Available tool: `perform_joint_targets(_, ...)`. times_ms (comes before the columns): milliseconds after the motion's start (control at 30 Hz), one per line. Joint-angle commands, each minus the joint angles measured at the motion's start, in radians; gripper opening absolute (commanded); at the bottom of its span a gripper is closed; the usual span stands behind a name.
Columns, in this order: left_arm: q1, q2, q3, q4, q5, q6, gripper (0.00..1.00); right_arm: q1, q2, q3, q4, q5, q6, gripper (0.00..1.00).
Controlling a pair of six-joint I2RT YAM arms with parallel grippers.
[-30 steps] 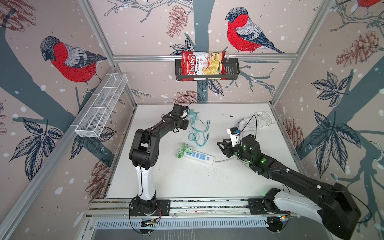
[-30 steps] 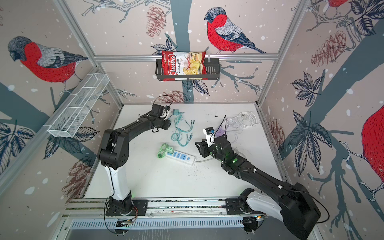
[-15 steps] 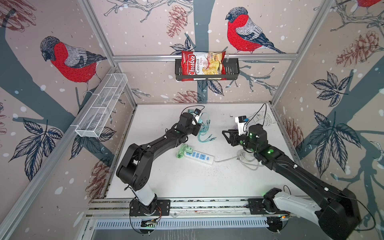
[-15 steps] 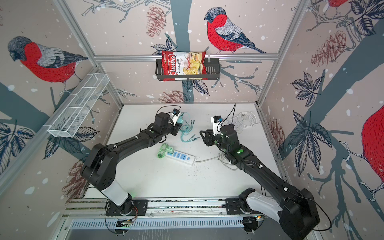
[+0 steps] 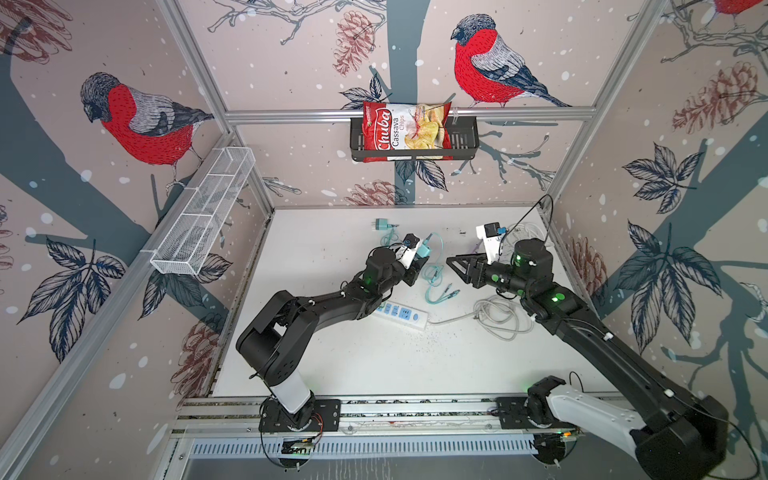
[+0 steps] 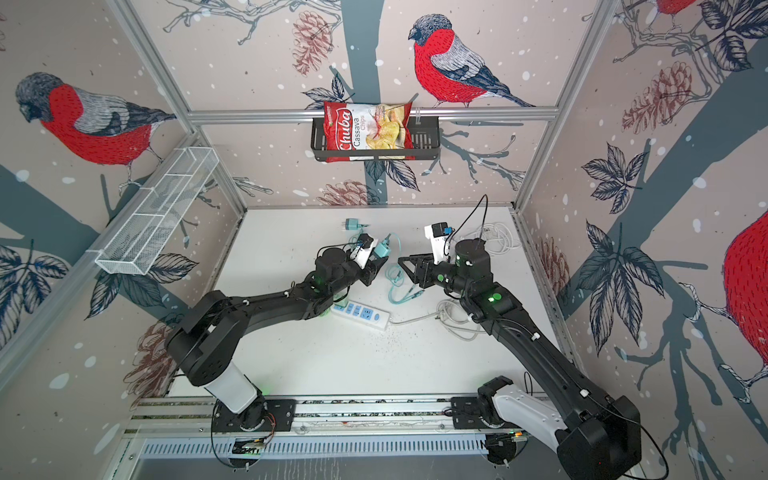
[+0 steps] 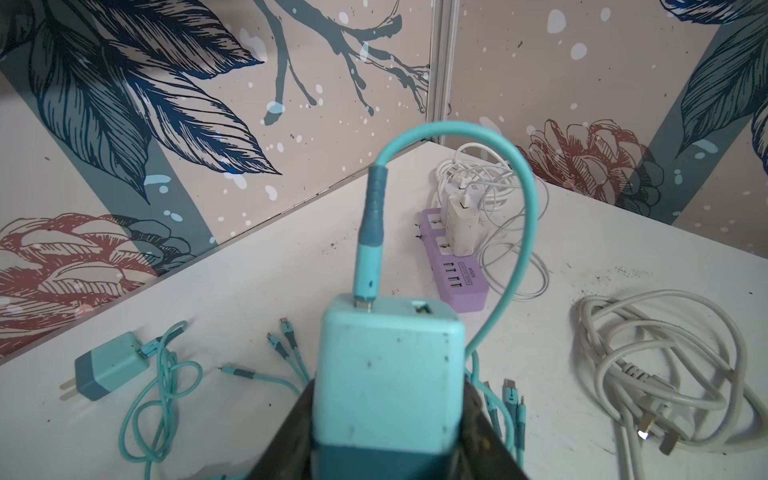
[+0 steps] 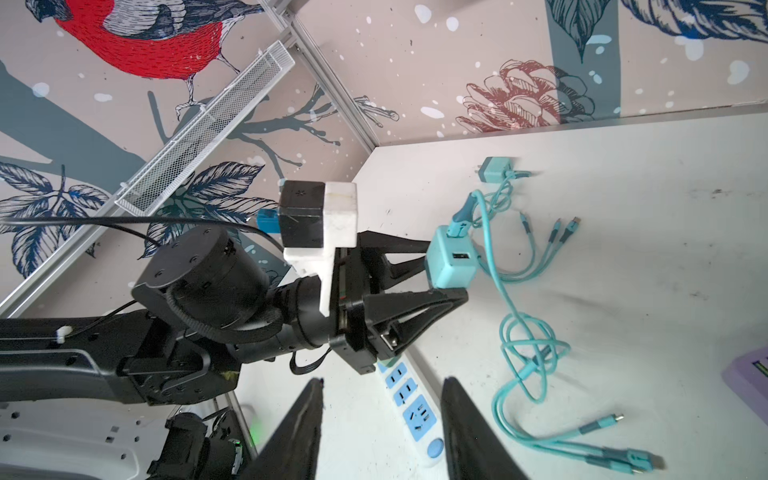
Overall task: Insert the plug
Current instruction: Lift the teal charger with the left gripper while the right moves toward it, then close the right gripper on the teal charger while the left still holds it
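Note:
My left gripper is shut on a teal charger plug and holds it above the table. The plug's teal cable arcs down to the table. Facing it from the right, my right gripper is open with nothing between its fingers. The white power strip with blue sockets lies on the table below the two grippers. The left arm covers one end of it in both top views.
A second teal charger lies at the back with loose teal cable ends around it. A purple power strip with a white adapter sits far right. A grey-white cable coil lies under the right arm.
My left gripper has come from the back of the table toward the middle, carrying the teal plug. My right gripper has risen higher above the table and its jaws have narrowed slightly.

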Motion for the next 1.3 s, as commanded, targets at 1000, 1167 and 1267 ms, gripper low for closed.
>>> perform_joint_targets(1000, -0.034, -0.060, -0.137, 0.212, -0.016, 0.056, 0.28, 0.044, 0.179, 0.177, -0.137, 0.160, -0.112, 0.53)
perform_joint_targets(1167, -0.035, -0.068, -0.146, 0.223, -0.002, 0.055, 0.28, 0.045, 0.218, 0.233, -0.190, 0.225, -0.155, 0.55)
perform_joint_targets(1267, -0.036, -0.071, -0.153, 0.233, 0.000, 0.055, 0.28, 0.044, 0.271, 0.267, -0.195, 0.193, -0.176, 0.55)
